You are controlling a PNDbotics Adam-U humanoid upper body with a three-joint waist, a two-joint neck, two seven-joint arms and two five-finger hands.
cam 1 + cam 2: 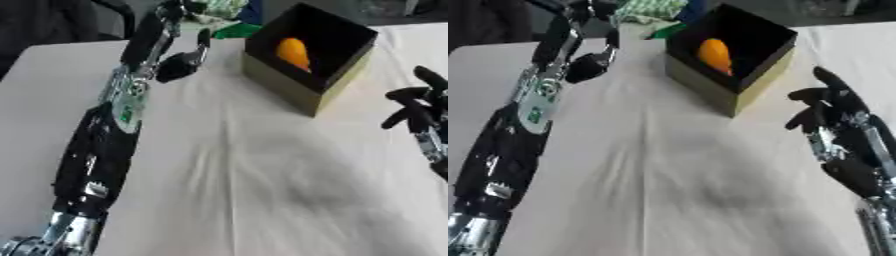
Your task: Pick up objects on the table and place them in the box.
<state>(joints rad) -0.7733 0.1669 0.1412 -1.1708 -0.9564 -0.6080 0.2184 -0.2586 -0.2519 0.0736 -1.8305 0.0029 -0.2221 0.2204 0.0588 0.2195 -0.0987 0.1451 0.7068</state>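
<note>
My left hand (184,62) reaches to the far edge of the desk (262,175), beside a green-and-white thing (219,12); I cannot tell whether its fingers are curled. My right hand (829,102) hovers right of the box (306,52), fingers relaxed, holding nothing. An orange object (293,52) lies inside the box.

No text, label or number is legible anywhere (everything too blurred).
</note>
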